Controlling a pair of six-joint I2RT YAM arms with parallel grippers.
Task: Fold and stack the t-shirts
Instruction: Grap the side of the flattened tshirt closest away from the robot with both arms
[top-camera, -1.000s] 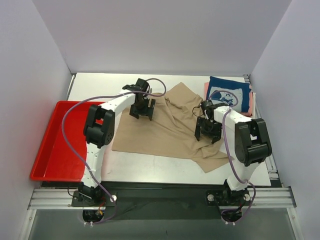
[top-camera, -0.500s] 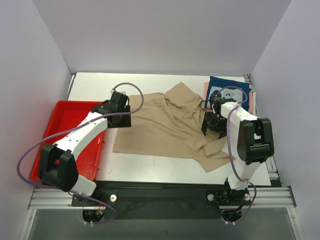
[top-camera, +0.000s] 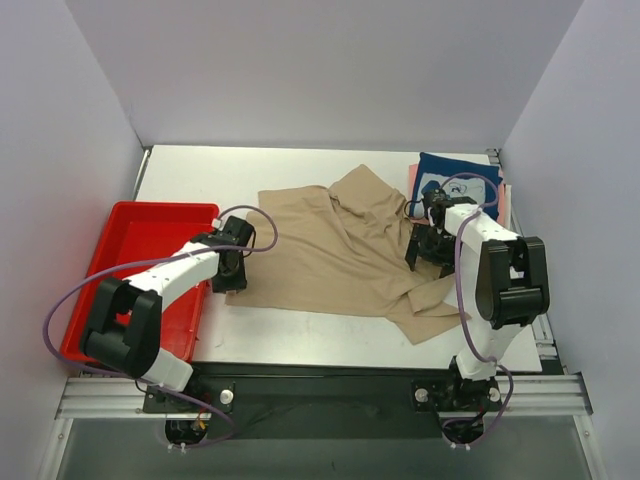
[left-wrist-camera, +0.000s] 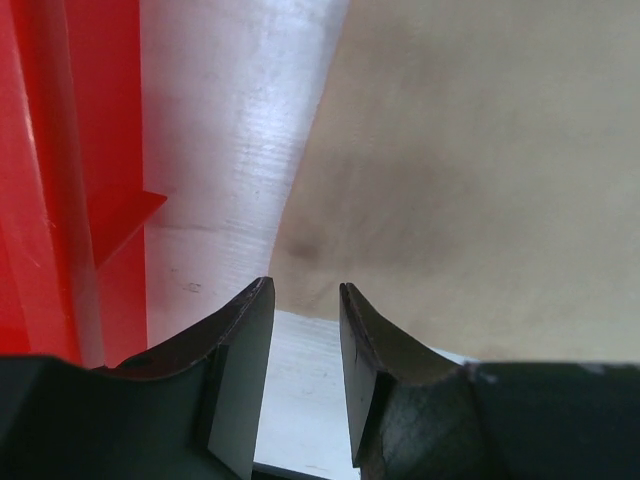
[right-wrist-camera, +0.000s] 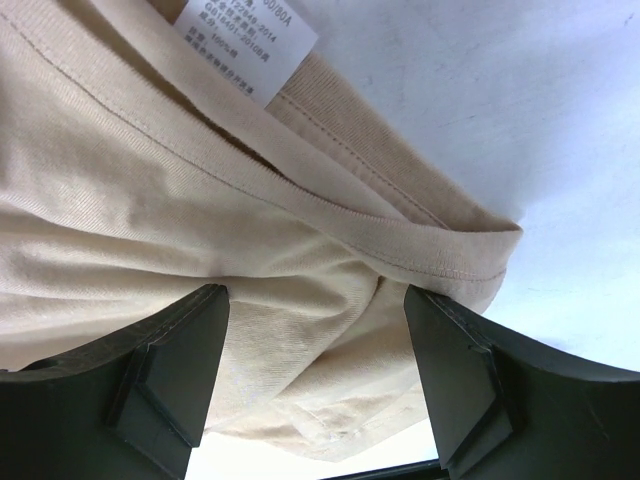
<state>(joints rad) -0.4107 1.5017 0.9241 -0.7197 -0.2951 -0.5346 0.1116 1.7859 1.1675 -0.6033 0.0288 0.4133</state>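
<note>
Your tan shirt (top-camera: 340, 250) lies spread out on the table (top-camera: 200, 180), next to the red tray (top-camera: 130, 240). Your left gripper (left-wrist-camera: 305, 290) sits at its near left corner, jaws a little apart, holding nothing. Your right gripper (right-wrist-camera: 315, 292) is wide open over the collar (right-wrist-camera: 330, 200).

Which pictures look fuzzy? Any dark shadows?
Left wrist view: a little soft, the left gripper fairly sharp, a dim shadow on the tan shirt near its tips. Right wrist view: sharp, the shirt's stitching and white label clear. Top view: even light.
</note>
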